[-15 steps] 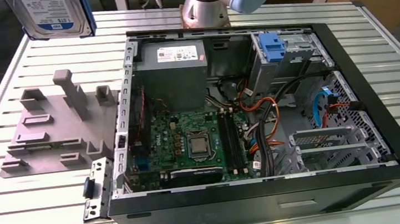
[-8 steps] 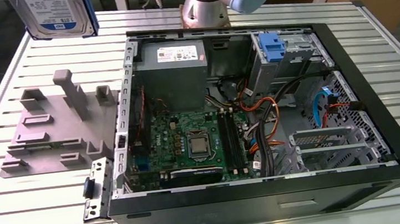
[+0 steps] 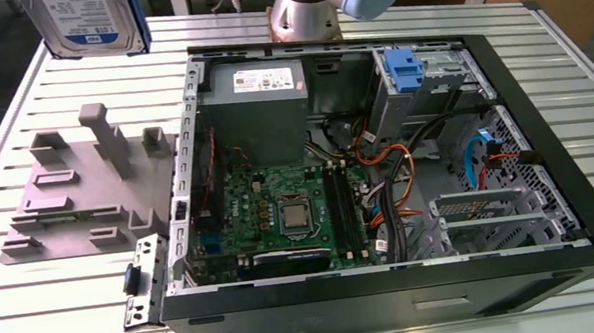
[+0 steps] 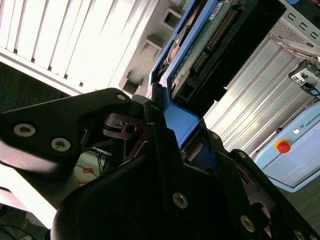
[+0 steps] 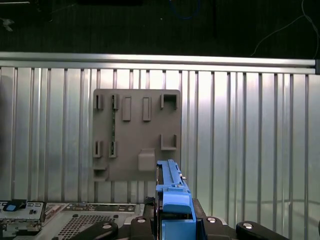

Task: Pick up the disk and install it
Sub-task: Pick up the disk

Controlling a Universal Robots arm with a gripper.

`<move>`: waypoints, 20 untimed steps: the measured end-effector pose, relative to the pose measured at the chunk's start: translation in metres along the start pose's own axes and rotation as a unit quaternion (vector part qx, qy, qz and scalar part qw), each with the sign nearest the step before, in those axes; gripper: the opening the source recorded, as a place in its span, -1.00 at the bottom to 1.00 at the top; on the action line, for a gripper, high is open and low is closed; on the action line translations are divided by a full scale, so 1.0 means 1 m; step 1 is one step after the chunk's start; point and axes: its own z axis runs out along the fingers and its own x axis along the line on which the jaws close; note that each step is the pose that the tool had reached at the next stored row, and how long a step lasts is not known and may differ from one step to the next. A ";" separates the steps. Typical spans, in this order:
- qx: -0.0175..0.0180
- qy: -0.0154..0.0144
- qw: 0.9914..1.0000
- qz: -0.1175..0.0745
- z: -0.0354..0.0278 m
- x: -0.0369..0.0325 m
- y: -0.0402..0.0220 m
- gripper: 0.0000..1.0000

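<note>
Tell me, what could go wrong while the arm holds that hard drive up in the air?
1. The gripper clamps the disk only by one end of its blue carrier; it might slip or tilt and drop onto the grey fixture plate.
2. Loose cables crowd the open computer case, so the disk could snag on them.

Exterior view sits high and back, angled down over the open computer case [image 3: 398,284] on the slatted table [image 3: 70,315]. First wrist view stares straight down from well above at the grey fixture plate [image 5: 137,135], disk [image 5: 172,200] edge right by the lens. Second wrist view hugs the gripper [image 4: 172,120], peering along the clamped disk [image 4: 200,45]. Plate [image 3: 69,203] and disk [image 3: 83,19] also show on the exterior view's left.
</note>
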 end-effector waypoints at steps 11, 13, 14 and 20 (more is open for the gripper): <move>0.000 0.000 1.000 0.000 0.0000 0.0000 -0.0074 -0.27; 0.000 0.000 1.000 0.000 -0.0001 0.0000 -0.0087 -0.27; 0.000 0.000 1.000 0.000 -0.0001 0.0000 -0.0094 -0.27; 0.000 0.000 1.000 0.000 -0.0001 0.0000 -0.0136 -0.27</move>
